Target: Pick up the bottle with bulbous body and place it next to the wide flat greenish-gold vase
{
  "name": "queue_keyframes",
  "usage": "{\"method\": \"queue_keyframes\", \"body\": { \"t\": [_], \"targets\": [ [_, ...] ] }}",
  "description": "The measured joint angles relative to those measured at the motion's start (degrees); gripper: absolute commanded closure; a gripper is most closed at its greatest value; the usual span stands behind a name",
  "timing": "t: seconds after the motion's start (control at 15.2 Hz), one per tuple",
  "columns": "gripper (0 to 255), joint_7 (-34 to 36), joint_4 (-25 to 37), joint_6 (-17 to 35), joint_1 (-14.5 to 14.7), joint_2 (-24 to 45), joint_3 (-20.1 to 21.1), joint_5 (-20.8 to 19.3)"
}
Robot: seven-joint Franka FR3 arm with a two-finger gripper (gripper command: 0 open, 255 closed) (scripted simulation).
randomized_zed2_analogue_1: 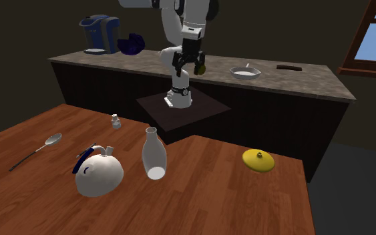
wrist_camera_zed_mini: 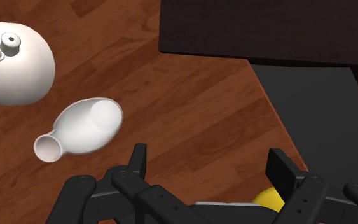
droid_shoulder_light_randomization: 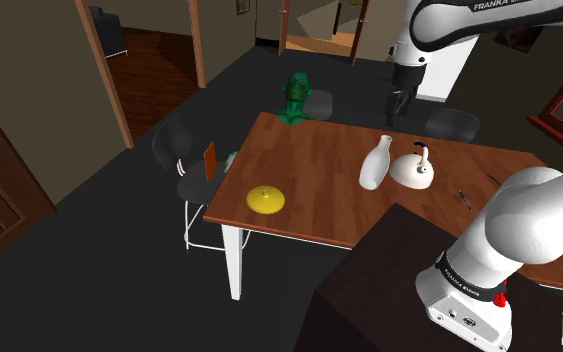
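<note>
Jaws spread, nothing between them; in the shoulder view the gripper (droid_shoulder_light_randomization: pixel 405 112) hangs high over the table (droid_shoulder_light_randomization: pixel 309 190), and the white bottle (droid_shoulder_light_randomization: pixel 374 163) stands upright just beside a white kettle (droid_shoulder_light_randomization: pixel 412 168). Second exterior view: bottle sits between kettle and flat yellow vase (randomized_zed2_analogue_1: pixel 258 159). Wrist view: bottle lies off to the side of the fingers (wrist_camera_zed_mini: pixel 138 158), untouched.

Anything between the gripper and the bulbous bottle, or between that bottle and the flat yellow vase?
Nothing visible. The open gripper hangs above the table with clear air down to the upright white bottle. Bare wood runs from the bottle to the yellow vase; the white kettle stands on the bottle's other side.
</note>
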Motion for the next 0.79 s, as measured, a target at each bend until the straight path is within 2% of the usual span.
{"method": "queue_keyframes", "body": {
  "t": [0.53, 0.79],
  "targets": [
    [0, -10.31, 4.43, 9.75, -1.08, 13.64, -8.53, 0.18],
    [0, -16.88, 8.81, 14.81, -1.45, 23.29, -12.5, 3.28]
  ]
}}
